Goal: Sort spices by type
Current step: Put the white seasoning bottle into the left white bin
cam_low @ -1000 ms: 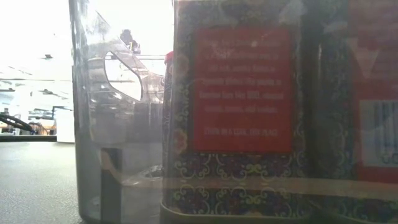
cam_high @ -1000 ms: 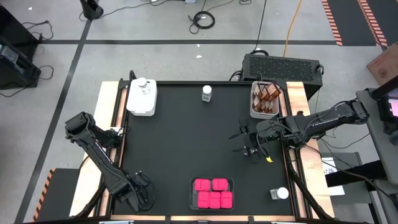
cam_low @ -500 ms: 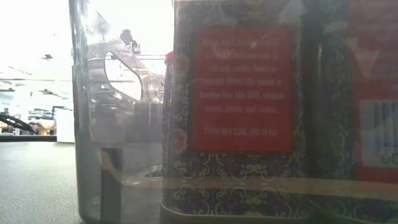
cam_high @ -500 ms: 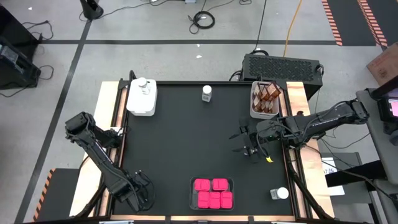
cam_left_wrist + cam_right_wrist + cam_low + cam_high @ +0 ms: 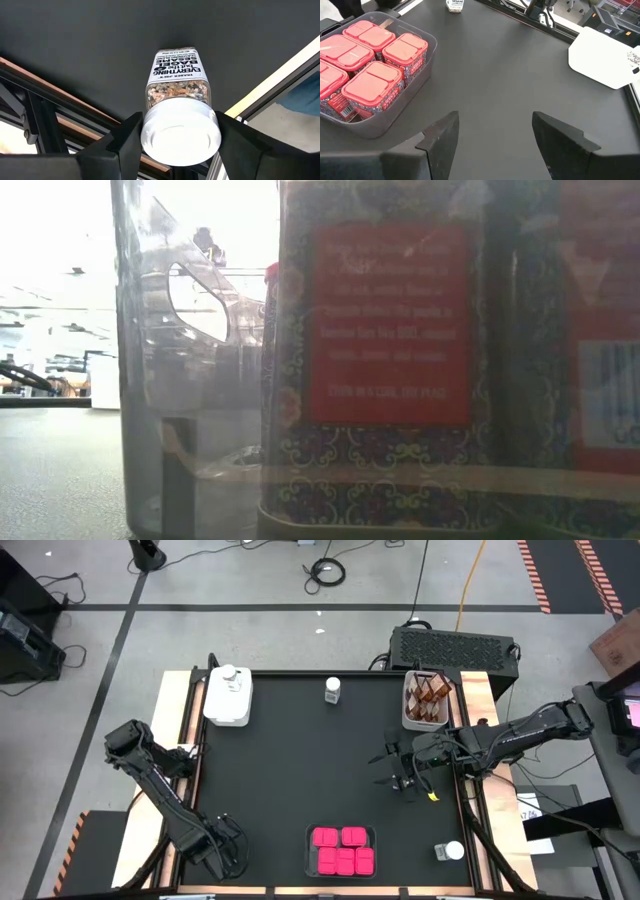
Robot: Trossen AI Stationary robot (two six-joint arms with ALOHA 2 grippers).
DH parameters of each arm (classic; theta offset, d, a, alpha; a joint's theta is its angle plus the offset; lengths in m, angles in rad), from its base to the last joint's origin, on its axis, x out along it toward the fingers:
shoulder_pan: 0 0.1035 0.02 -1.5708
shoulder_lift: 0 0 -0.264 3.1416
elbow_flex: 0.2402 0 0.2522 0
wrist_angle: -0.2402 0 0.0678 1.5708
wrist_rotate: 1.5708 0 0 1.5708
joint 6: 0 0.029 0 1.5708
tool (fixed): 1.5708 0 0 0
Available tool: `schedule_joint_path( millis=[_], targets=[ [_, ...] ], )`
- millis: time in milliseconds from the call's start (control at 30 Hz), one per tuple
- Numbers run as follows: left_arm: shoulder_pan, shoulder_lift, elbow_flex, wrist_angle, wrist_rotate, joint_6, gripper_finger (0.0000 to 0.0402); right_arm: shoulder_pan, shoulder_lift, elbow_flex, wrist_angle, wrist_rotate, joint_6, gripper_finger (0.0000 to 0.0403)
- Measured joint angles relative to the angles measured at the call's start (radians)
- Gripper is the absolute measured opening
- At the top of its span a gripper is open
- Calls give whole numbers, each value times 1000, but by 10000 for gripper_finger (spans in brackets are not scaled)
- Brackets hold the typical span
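Nothing has shifted on the table since the earlier frame.
Left gripper (image 5: 175, 137) pinches a clear white-lidded jar (image 5: 179, 115); right gripper (image 5: 495, 135) hangs spread, empty. Pink boxes (image 5: 342, 851) and brown jars (image 5: 430, 695) sit trayed; two clear jars (image 5: 332, 689) remain loose.

Left arm folded low at the near-left corner of the surface (image 5: 300, 760), elbow out past the left edge. Left hand (image 5: 175, 132) lies low and level, both fingers (image 5: 127, 140) closing round a white-lidded jar (image 5: 180, 125), pads at the lid's sides.

Right arm reaches in from the right edge, forearm level. Right hand (image 5: 492, 130) hovers above the surface, fingers spread apart, nothing between them.
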Motion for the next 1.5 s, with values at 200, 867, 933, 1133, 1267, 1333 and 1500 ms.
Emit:
schedule_joint_path(
  millis=[200, 867, 933, 1133, 1267, 1333, 1500],
  targets=[
    [9, -4, 0, -1, -1, 4, 212, 0, 0, 0, 0, 0, 0, 247],
    [386, -296, 9, -323, -329, 34, 211, -4, 0, 0, -6, 4, -54, 247],
    [479, -343, 9, -332, -353, 82, 211, -13, 0, 0, -22, 4, -62, 247],
    [824, -459, 10, -338, -401, 235, 211, -63, 0, 0, -54, 4, -95, 247],
    [1045, -486, 10, -324, -404, 431, 211, -102, 0, 0, -53, 0, -132, 247],
    [1156, -485, 10, -298, -403, 535, 211, -122, 0, 0, -53, 0, -150, 247],
    [1421, -440, 11, -218, -378, 776, 211, -177, 0, 0, -53, -32, -185, 247]
  ],
)
